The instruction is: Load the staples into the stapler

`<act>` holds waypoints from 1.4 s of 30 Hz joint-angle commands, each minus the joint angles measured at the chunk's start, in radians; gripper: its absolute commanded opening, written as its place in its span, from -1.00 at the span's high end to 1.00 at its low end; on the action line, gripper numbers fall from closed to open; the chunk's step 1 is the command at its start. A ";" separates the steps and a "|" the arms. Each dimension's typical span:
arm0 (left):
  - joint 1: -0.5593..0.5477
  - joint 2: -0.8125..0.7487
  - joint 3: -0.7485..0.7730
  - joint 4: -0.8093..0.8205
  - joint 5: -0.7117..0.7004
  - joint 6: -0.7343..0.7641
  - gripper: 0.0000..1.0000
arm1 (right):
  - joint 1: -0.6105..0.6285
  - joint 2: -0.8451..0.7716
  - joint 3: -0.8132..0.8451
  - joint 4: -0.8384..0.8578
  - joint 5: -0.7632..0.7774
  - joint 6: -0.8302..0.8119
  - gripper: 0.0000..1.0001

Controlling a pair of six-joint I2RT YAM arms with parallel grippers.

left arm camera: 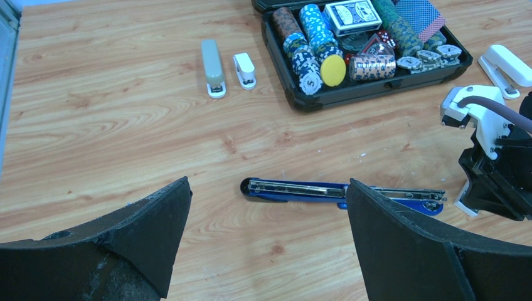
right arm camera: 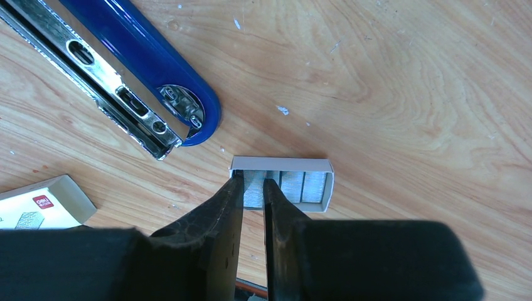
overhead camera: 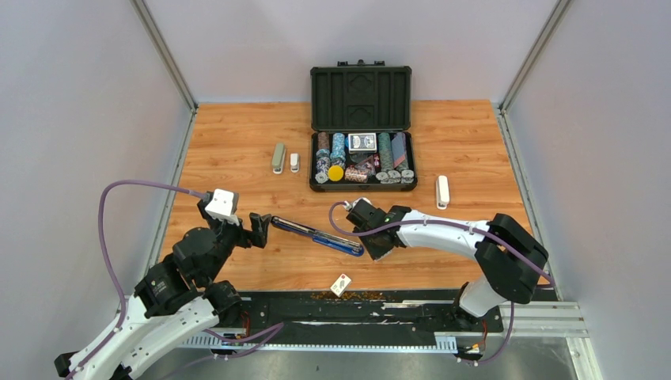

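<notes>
The right hand hangs low over the bench. Its fingers are nearly together, astride the leftmost strip of the staples, which lie in a small white tray. It seems to pinch that strip, though contact is hard to confirm. The stapler, opened flat with its rail up, lies just up and left of the tray. Its long axis runs away towards the left hand, which waits at the far end with its fingers wide apart. The right arm is much nearer the staples.
</notes>
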 commanded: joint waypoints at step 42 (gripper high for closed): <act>0.006 0.001 -0.003 0.034 0.005 0.017 -1.00 | -0.130 0.002 0.162 0.056 -0.115 -0.352 0.79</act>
